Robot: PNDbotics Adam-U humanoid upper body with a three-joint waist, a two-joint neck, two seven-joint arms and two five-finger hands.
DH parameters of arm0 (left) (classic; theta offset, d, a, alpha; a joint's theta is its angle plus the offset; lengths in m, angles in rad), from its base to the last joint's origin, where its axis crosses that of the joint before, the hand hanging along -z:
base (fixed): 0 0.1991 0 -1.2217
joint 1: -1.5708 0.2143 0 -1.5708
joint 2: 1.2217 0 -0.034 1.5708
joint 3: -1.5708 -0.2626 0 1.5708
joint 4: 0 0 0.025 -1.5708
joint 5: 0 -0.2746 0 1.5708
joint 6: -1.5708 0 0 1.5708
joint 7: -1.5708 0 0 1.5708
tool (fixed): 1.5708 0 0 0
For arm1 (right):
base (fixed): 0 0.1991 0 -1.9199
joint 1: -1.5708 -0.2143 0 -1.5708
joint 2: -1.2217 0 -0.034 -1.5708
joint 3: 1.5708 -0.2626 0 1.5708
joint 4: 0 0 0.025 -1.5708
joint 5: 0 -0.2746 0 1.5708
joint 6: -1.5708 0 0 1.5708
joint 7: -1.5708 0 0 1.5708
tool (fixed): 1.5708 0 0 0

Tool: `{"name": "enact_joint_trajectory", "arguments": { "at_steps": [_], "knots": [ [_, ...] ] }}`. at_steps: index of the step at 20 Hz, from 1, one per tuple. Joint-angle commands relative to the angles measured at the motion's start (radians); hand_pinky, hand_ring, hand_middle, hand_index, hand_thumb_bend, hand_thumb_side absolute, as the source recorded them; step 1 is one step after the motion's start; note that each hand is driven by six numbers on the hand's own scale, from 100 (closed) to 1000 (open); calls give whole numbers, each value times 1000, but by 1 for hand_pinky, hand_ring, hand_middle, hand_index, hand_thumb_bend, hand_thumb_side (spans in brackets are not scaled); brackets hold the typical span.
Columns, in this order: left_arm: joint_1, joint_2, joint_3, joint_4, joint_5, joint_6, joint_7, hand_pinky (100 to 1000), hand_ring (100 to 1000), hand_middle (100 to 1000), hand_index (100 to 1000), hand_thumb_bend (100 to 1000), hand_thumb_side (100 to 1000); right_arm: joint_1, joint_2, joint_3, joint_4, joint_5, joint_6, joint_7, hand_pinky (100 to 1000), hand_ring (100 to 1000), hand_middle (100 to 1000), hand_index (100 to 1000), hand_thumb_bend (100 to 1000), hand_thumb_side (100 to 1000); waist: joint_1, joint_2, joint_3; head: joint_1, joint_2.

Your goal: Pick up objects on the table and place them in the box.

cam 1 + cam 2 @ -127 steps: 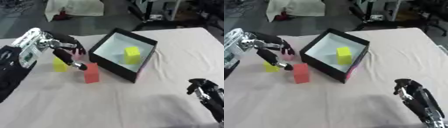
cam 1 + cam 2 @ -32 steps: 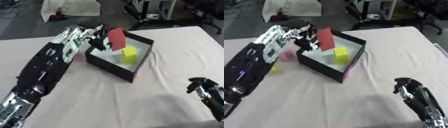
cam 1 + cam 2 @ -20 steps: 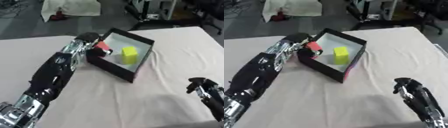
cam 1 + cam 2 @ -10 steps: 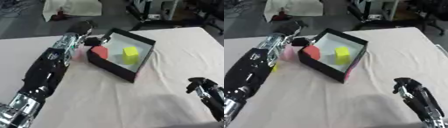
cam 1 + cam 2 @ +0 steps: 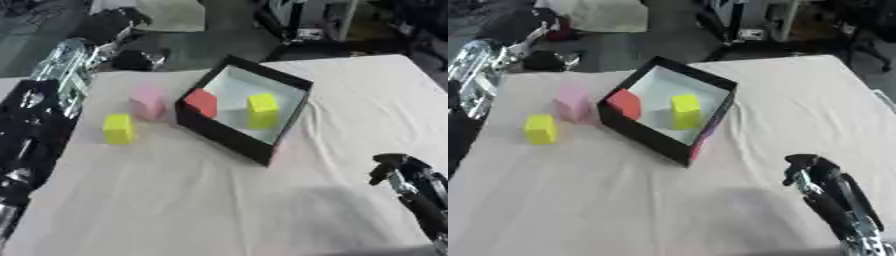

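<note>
The black box [image 5: 226,138] with a white inside stands at the table's middle. A red block [image 5: 202,102] leans against its left inner wall, and a yellow block [image 5: 262,107] stands beside it inside. Left of the box, on the cloth, are a pink block [image 5: 147,102] and a yellow block [image 5: 118,128]. My left hand [image 5: 112,27] is raised beyond the table's far left edge, blurred, well away from the blocks and holding nothing that I can see. At the lower right, my right hand [image 5: 808,170] rests open with relaxed fingers.
The white tablecloth [image 5: 192,200] covers the table. Beyond the far edge lie dark floor, a pale sheet [image 5: 171,12] and equipment [image 5: 302,22]. My left forearm [image 5: 61,65] runs along the table's left side.
My left hand has let go of the red block inside the box and drawn back up to the far left. The red block now rests against the box's left wall.
</note>
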Motion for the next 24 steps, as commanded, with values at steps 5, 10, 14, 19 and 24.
{"name": "enact_joint_trajectory", "arguments": {
  "at_steps": [5,10,14,19,24],
  "knots": [
    [42,124,-93,127,117,-114,-112,830,822,825,900,469,770,-7,-17,-2,-10,5,-1,0,711,493,492,679,100,543,1,-6,-11,8,-2],
    [26,107,-50,205,107,-197,-199,826,813,813,887,438,702,-6,-15,-3,-10,3,-1,0,711,493,492,679,100,546,-1,-6,-8,7,-2],
    [16,93,-3,203,95,-197,-275,820,797,798,875,404,655,-7,-14,-3,-10,3,-1,-1,711,493,492,679,100,545,-2,-5,-7,4,-2],
    [9,86,30,129,100,-132,-352,820,798,813,885,393,635,-7,-13,-4,-10,4,-1,-1,712,493,492,679,100,542,-3,-5,-7,1,-2],
    [7,75,22,85,83,-87,-381,829,813,828,894,410,618,-7,-13,-2,-9,4,-1,0,712,493,493,679,100,545,-3,-4,-8,1,-2]
  ]
}}
